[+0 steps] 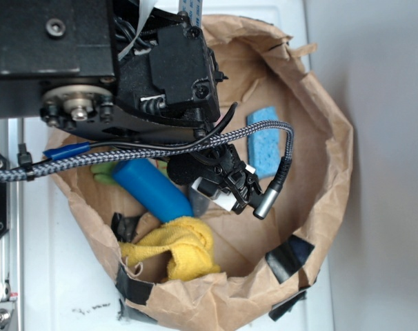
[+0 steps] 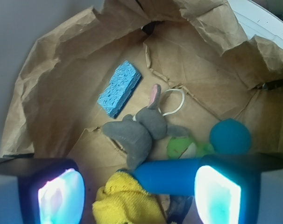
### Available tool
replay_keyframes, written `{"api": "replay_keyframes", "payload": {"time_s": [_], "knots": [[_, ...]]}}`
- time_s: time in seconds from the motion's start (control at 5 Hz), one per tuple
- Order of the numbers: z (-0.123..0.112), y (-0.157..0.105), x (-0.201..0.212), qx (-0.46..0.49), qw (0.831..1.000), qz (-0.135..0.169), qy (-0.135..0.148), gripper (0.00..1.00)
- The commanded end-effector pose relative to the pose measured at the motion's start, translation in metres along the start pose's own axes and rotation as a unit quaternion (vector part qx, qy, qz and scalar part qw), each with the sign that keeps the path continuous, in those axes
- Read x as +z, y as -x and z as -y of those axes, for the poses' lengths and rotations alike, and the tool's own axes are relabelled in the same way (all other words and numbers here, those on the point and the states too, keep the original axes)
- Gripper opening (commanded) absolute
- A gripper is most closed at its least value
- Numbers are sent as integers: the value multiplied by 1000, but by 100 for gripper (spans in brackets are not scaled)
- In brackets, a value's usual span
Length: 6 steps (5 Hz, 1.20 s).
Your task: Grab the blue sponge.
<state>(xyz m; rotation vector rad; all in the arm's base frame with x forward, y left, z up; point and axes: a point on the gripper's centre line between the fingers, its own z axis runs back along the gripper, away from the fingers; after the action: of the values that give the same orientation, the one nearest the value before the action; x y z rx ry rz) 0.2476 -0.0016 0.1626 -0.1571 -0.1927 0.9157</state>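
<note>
Brown crumpled paper forms the big bag that walls in everything I am working over, patched with black tape along its rim. From the exterior view my arm fills the top left and covers much of the bag's inside, but most of the blue sponge shows beneath a braided cable. Through the wrist view I see the sponge lying flat on the bag floor, apart from the rest, up and left of the grey bunny toy. Nearer the hand lie a glossy blue cylinder and a yellow cloth, touching each other. A teal ball sits to the right, with a green object beside it that I cannot identify. My hand stands wide, holding nothing, its lit fingertips cut off by the frame.
</note>
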Motion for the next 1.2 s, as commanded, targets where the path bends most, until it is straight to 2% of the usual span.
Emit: {"api": "replay_keyframes", "payload": {"time_s": [0.0, 0.2, 0.4, 0.6, 1.0], "knots": [[2, -10, 13, 11, 1000, 19, 18, 100], [2, -10, 13, 11, 1000, 19, 18, 100], [7, -15, -6, 2, 999, 32, 20, 100], [6, -29, -41, -3, 998, 67, -1, 100], [-2, -38, -67, -6, 995, 88, -36, 100]]}}
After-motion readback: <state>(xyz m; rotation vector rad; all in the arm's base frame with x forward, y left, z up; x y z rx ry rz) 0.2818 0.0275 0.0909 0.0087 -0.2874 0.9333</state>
